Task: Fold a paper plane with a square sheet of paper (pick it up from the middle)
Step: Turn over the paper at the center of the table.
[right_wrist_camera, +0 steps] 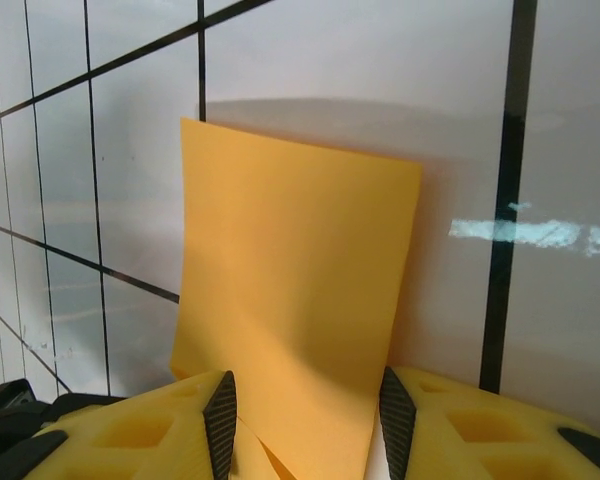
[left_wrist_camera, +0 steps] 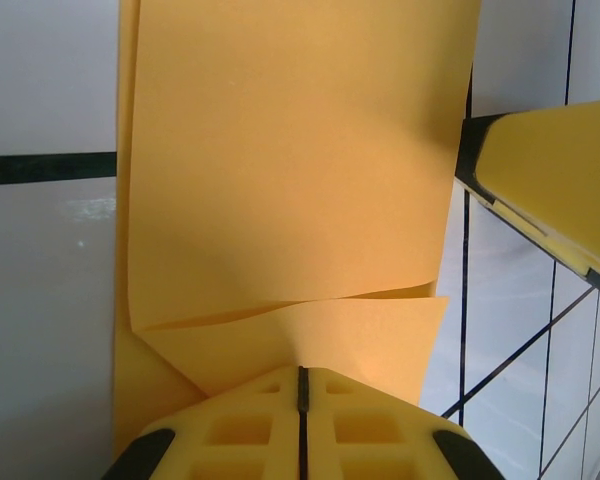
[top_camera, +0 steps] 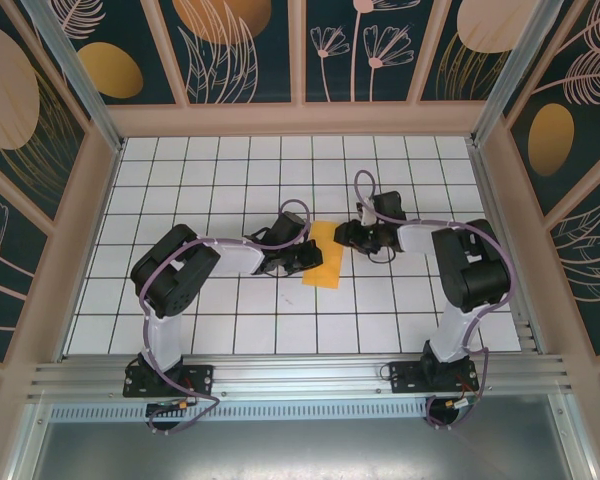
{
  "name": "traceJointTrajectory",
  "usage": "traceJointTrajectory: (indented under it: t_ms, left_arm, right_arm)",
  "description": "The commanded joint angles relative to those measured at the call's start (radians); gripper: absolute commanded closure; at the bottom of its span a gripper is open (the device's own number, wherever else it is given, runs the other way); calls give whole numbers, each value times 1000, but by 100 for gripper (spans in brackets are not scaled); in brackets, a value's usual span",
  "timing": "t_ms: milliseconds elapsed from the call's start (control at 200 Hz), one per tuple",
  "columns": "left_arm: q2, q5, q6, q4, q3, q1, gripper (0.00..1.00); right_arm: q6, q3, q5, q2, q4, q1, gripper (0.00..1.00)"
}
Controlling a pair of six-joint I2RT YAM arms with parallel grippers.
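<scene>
1 square sheet of paper (top_camera: pixel 323 256), folded over, is lying on the tiled table (top_camera: pixel 230 170) between your arms | left gripper (left_wrist_camera: pixel 300 395) is pinching its edge with jaws closed, likely anchoring it | right gripper (right_wrist_camera: pixel 302 425) is straddling the opposite edge, jaws partly apart, not gripping, probably lining up the next crease

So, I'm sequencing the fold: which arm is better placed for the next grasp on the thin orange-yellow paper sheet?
Likely the right. The right gripper stands open astride an edge of the orange-yellow paper sheet, needing only to close; the left gripper is shut on its opposite side, anchoring it.
</scene>
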Motion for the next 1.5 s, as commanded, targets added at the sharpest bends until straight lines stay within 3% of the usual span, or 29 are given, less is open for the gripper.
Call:
traceJointTrajectory:
  t_ms: [0,615,971,1101,1211,1296,1496]
  left_arm:
    - [18,-5,-3,-15,14,-2,90]
    - [10,-10,-18,4,10,-2,90]
    - [-14,-5,-38,32,2,-2,89]
    - [-85,-38,-50,50,-16,-1,86]
    - [-203,-152,-60,43,-60,0,81]
    - [-320,-279,-64,8,-103,3,76]
    - [-535,-474,-98,-74,-228,54,73]
  right_arm:
    - [-7,-45,-66,-35,-23,16,55]
    - [-7,-158,-187,-92,82,21,61]
    - [1,-178,-181,-100,134,22,89]
    - [-16,-154,-149,-152,76,20,95]
    - [-62,-102,-36,-235,-69,24,98]
    - [-110,-40,124,-324,-216,39,99]
    - [-234,204,802,-366,-642,187,99]
